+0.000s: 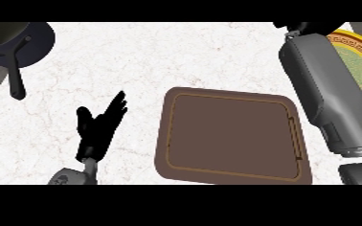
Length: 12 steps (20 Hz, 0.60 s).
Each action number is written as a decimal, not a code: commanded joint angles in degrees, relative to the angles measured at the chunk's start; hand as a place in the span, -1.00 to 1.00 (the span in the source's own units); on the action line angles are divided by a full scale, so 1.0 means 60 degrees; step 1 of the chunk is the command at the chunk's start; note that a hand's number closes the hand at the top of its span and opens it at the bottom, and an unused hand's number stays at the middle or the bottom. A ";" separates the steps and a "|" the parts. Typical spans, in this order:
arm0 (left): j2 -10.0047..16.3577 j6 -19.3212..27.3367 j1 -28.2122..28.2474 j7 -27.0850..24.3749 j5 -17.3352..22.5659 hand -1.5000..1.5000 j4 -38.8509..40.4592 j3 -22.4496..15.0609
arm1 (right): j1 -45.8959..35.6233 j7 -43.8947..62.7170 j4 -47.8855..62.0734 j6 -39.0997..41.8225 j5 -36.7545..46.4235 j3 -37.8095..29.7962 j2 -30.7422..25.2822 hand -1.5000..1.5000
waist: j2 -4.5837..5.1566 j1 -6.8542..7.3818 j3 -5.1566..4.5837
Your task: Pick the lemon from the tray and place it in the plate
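Brown rectangular tray (233,139) mid-frame; we see no lemon anywhere. Green gold-rimmed plate (351,48) upper right, right hand (302,28) by it mostly hidden, grasp we cannot tell. Left hand (99,124) lower left, fingers relaxed. Release low over plate centre.

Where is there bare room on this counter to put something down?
The widest bare counter lies between the pan at far left and the right forearm, beyond the tray. The tray holds nothing visible. A narrower strip runs between the resting left hand and the tray. Crowded: the far right, forearm over plate.
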 commanded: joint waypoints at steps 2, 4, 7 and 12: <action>-0.0133 -0.0001 0.0001 -0.0103 0.0061 0.00 0.0164 0.0055 | 0.0275 0.1980 0.0039 -0.2656 0.0864 -0.0828 -0.0138 1.00 | -0.0028 -0.0218 -0.0004; 0.0003 0.0112 0.0142 0.0042 0.0059 0.00 0.0042 0.0185 | 0.0826 0.2185 0.0256 -0.3033 0.1485 -0.1050 -0.0122 1.00 | -0.0124 -0.0320 -0.0007; 0.0081 -0.0014 0.0432 -0.0130 0.0025 0.00 -0.0120 0.0114 | 0.1049 0.2323 0.0615 -0.3283 0.2150 -0.1588 -0.0336 1.00 | -0.0129 -0.0257 -0.0010; 0.0133 0.0005 0.0089 0.0301 0.0238 0.00 -0.0262 0.0371 | 0.1835 0.1803 0.0751 -0.4231 0.2610 -0.2661 -0.1141 1.00 | -0.0135 -0.0434 0.0007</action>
